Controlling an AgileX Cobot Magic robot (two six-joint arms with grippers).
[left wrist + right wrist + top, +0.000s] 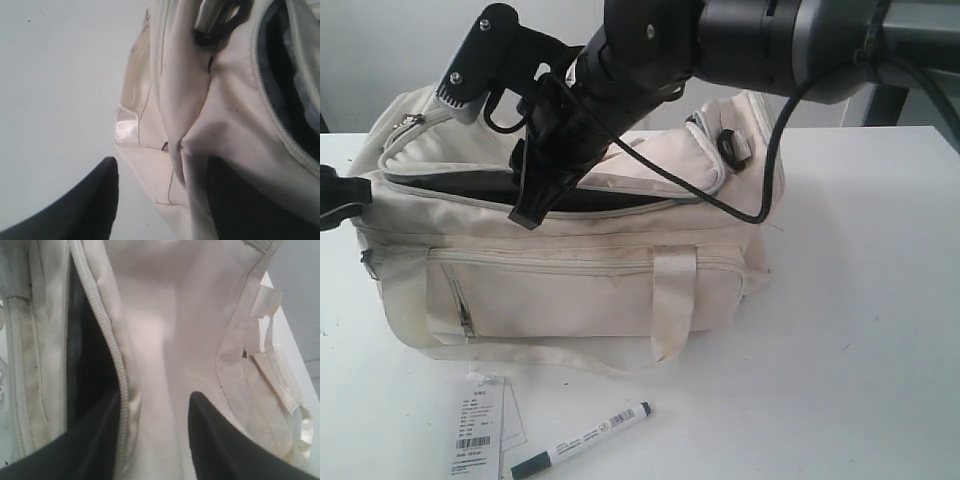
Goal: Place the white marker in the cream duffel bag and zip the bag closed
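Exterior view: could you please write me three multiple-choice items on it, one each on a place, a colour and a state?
1. Where is the marker relative to the bag?
A) inside it
B) on the table in front of it
C) on top of it

2. What colour is the marker's cap?
A) red
B) black
C) blue

3. How is the bag's top zip?
A) open
B) fully shut
C) torn off

Answers:
1 B: it lies flat on the table beside the paper tag.
2 B: that end is plainly black.
3 A: the dark inside shows through the gap.
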